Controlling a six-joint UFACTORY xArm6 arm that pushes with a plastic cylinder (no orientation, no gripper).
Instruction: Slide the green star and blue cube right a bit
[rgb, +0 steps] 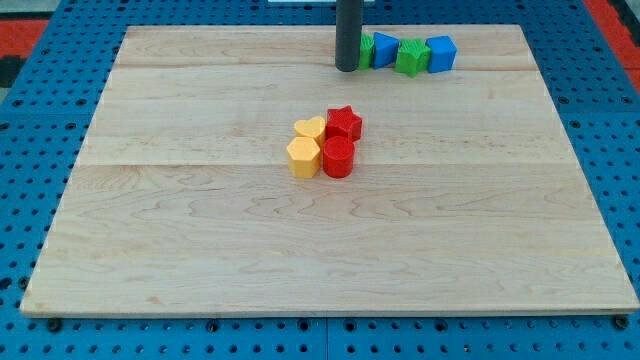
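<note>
No pincer is fitted, so its state cannot be told. My tip (347, 68) is placed at the far edge of the desk (200, 260), touching the left end of a row: green block (366, 50), blue block (384, 50), green star (409, 57), blue cube (441, 53). If pushed off-centre, the row may be buckled and the blocks scattered.

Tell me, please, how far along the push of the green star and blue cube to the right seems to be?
Done: my tip sits at the left end of the row at the view's top, beside a green block. In hand: the row, with a blue block, the green star and the blue cube, stands packed together. Left: whether they have slid at all cannot be told from this single view.
</note>
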